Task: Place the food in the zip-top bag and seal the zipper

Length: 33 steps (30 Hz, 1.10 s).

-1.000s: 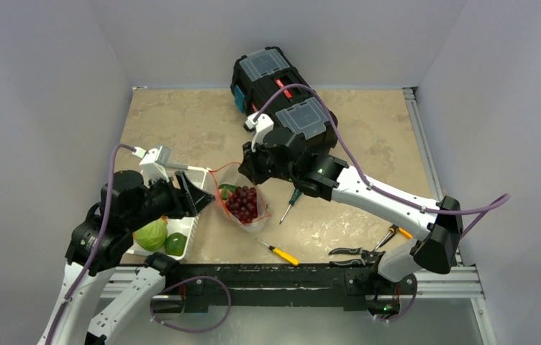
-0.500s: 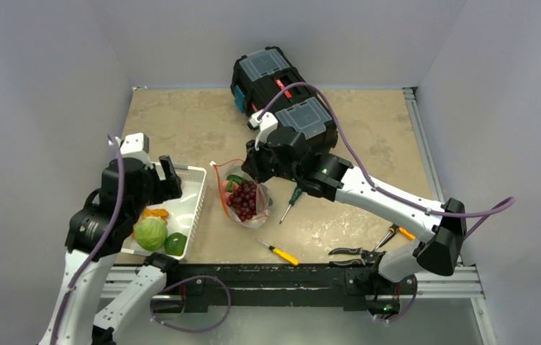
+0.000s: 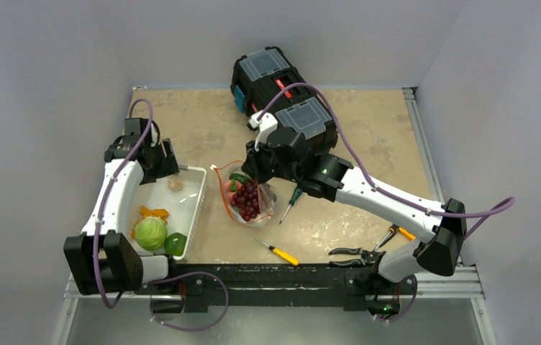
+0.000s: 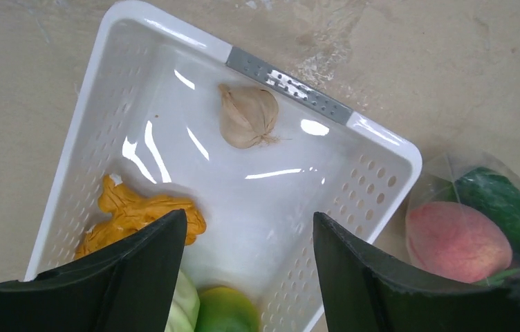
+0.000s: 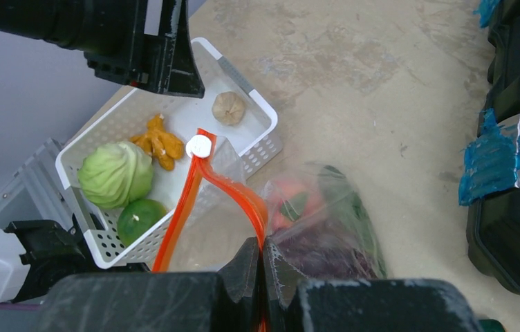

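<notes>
The clear zip-top bag [image 3: 247,205] lies right of the basket and holds purple grapes [image 3: 246,199], a pink peach [image 4: 454,241] and a dark cucumber [image 4: 505,206]. My right gripper [image 5: 263,243] is shut on the orange-red zipper [image 5: 187,200] and holds the mouth up; the white tab [image 5: 198,146] is at the strip's far end. My left gripper [image 4: 247,216] hangs open and empty over the basket. In the basket lie a cabbage [image 3: 150,233], a green round fruit [image 3: 175,244], a knobbly orange root [image 4: 140,214] and a pale bulb [image 4: 247,116].
The white slotted basket [image 3: 197,205] stands at the left. A black toolbox [image 3: 282,86] stands behind the right arm. Two screwdrivers [image 3: 278,251] [image 3: 293,201] lie beside the bag and pliers [image 3: 354,251] lie near the front right edge.
My left gripper has drawn back from the bag's mouth and swung left and away, over the basket's far end. The right gripper has kept its hold on the zipper.
</notes>
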Each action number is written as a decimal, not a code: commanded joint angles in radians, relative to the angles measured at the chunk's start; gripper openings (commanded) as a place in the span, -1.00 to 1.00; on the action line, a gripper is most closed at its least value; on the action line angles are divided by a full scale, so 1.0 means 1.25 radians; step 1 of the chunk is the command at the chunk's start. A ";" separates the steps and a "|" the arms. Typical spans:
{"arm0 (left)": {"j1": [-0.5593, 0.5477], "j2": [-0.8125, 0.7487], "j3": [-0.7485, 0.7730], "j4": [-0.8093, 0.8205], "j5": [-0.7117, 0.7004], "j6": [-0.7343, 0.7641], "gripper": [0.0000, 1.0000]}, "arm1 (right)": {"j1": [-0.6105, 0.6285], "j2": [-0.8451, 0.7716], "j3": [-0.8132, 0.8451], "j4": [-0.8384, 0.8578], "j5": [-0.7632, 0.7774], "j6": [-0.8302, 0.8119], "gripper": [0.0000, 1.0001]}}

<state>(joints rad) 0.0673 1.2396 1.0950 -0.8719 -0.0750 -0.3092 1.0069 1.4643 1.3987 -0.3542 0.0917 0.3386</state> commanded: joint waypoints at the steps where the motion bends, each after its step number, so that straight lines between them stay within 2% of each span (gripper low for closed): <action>1: 0.045 0.047 -0.005 0.054 0.109 0.031 0.31 | -0.002 -0.027 0.027 0.038 -0.006 -0.001 -1.00; 15: 0.045 0.163 -0.030 0.100 0.077 0.028 0.23 | -0.002 -0.085 -0.013 0.065 -0.019 0.013 -1.00; 22: 0.048 0.245 0.017 0.099 0.084 0.049 0.32 | -0.002 -0.080 0.000 0.066 -0.035 0.013 -1.00; 28: 0.052 0.274 -0.010 0.132 0.086 0.067 0.33 | -0.002 -0.068 0.016 0.062 -0.044 0.014 -1.00; 33: 0.052 0.294 -0.014 0.139 0.081 0.062 0.25 | -0.002 -0.064 0.020 0.062 -0.046 0.017 -1.00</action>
<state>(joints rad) 0.1242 1.5955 1.0748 -0.7383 0.0227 -0.2481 1.0069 1.3888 1.3739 -0.3435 0.0555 0.3470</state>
